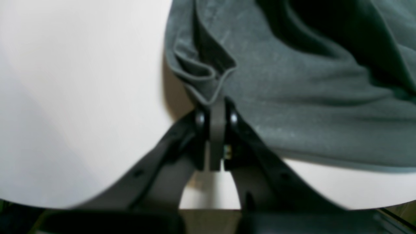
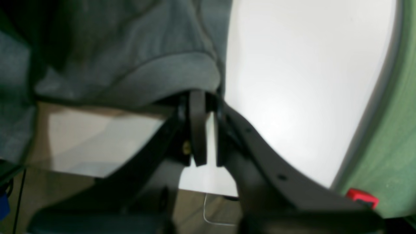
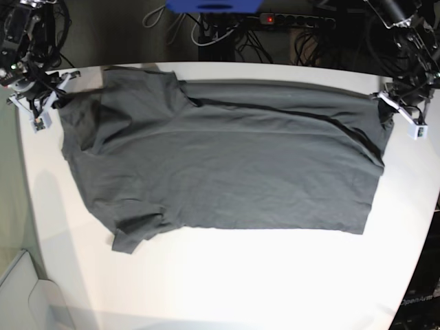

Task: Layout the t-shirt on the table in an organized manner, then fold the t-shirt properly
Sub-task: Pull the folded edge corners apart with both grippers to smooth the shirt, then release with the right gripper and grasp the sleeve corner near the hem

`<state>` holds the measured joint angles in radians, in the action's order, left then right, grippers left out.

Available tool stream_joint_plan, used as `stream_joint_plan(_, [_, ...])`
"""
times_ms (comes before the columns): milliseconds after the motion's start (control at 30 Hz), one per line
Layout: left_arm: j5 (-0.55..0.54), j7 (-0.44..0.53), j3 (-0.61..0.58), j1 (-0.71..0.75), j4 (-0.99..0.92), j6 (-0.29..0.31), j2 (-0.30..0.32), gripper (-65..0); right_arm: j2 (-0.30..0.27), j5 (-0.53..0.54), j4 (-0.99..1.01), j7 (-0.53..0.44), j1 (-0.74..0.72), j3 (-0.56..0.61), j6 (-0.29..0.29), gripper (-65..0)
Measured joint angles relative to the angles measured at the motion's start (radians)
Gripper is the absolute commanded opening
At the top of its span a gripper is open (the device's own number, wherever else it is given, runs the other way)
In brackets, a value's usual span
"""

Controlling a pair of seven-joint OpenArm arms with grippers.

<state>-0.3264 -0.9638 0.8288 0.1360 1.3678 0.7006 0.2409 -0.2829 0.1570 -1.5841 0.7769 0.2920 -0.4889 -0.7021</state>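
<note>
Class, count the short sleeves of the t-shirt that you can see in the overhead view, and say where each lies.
2. Both are at the end of the t-shirt held by the right gripper: one sleeve at the table's far edge, one toward the near side. None looks hidden.

Base view: overhead, looking steeply down on the whole table (image 3: 227,275) and the spread t-shirt (image 3: 227,172). Left wrist view: close behind the left gripper (image 1: 217,107), at the base view's right edge. Right wrist view: close behind the right gripper (image 2: 203,100), at its upper left. All three views share the shirt's cloth.
</note>
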Motion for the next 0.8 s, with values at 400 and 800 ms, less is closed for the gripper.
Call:
stream_joint_plan(400, [-0.015, 0.027, 0.007, 0.039, 0.015, 0.000, 0.006, -18.3, 0.020, -0.012, -0.032, 0.034, 0.006, -0.122, 0.000, -23.3])
stream_joint_plan(800, [-0.008, 0.019, 0.118, 0.036, 0.020, 0.000, -0.037, -18.2, 0.124, -0.019, -0.256, 0.095, 0.106, -0.158, 0.004, -23.2])
